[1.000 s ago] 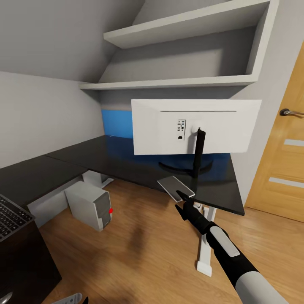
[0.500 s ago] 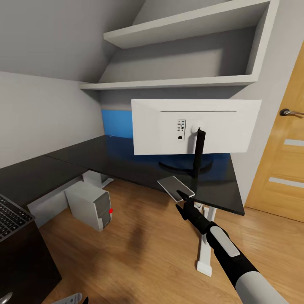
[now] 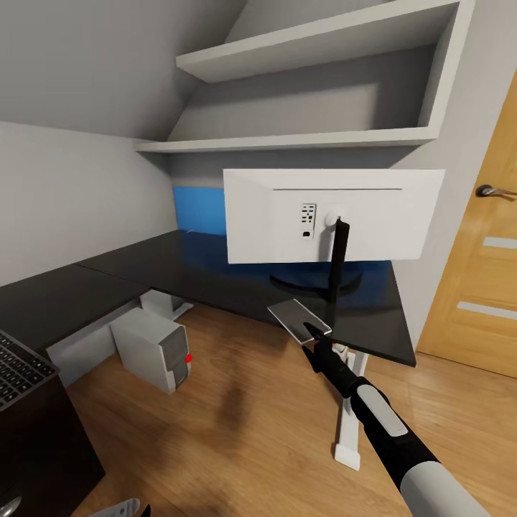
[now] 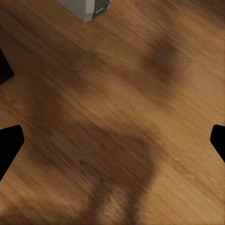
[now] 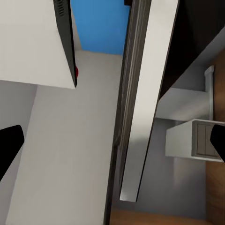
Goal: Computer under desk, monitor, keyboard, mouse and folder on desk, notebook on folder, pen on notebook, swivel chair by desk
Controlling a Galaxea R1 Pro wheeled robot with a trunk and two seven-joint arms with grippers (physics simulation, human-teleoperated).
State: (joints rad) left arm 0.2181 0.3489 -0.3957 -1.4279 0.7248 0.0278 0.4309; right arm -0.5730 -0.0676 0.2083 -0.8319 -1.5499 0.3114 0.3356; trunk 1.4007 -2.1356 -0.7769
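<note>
Two white wall shelves, one above the other, blue wall panel beneath

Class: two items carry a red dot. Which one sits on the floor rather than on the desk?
The computer, the small light-grey tower on the wood floor under the desk. The monitor stands on the desktop.

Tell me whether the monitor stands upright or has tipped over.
Upright: the monitor stands on its thin black stem, round foot flat on the desk, white back facing the camera.
</note>
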